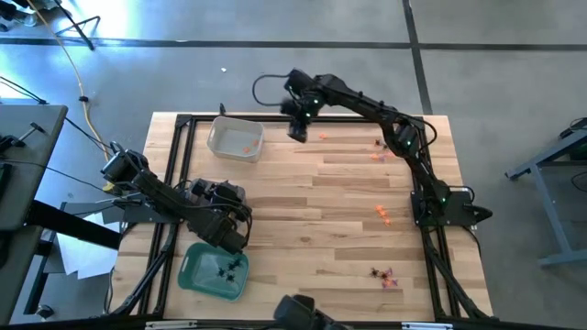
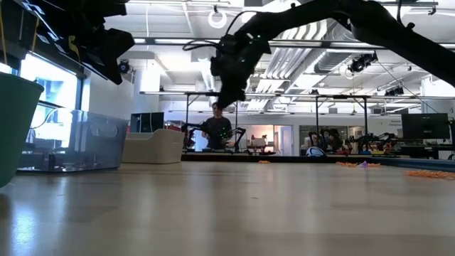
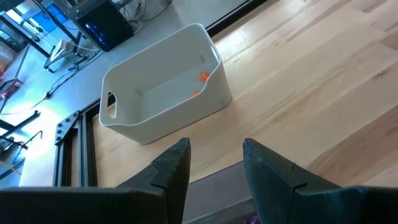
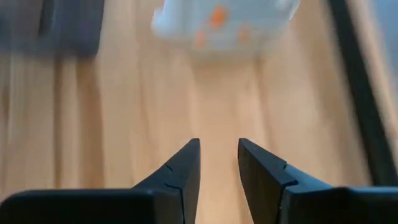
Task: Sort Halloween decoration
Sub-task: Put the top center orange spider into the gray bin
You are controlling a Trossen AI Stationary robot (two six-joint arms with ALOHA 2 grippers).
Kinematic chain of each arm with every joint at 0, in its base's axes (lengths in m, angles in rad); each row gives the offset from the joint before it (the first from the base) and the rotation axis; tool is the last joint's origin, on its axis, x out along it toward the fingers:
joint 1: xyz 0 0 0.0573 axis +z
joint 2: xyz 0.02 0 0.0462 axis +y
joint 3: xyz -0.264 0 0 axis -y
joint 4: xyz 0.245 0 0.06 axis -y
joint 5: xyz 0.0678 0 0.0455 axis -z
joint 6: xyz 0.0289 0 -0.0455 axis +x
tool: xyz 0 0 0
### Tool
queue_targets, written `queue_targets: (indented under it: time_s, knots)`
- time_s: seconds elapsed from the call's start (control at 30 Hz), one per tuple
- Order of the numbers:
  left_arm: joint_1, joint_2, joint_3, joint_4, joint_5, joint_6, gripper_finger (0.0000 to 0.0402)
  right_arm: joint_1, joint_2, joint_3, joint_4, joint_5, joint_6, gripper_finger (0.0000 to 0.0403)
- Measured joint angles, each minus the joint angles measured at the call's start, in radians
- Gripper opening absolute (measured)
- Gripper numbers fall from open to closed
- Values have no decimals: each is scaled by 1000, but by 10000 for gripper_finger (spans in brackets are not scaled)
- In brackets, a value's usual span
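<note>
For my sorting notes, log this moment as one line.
right gripper: open, empty, raised beside white tray | left gripper: open, empty, raised between white and green trays | orange trinkets: loose on table

We can't resolve the blurred white tray [image 4: 224,25] in the right wrist view, the left claw [image 1: 231,240] hides part of the green tray [image 1: 197,270], and scattered trinkets [image 1: 383,275] are too small to identify.

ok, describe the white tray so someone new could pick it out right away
On the wooden table, look to the far edge on the left arm's half, near the black frame corner. The white tray sits there, pale and opaque, holding a few orange trinkets. Another tray, the green tray at the near edge, holds black spider-like pieces.
</note>
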Motion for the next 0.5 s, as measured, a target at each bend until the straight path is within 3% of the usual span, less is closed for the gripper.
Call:
queue_targets:
  time_s: [0.13,0.5]
  knots:
    - [12,0,0,0,0,0,136,2,0,-1,-150,0,-65,92]
    - [20,0,0,-3,-2,-16,136,-23,1,-1,-270,-8,-124,82]
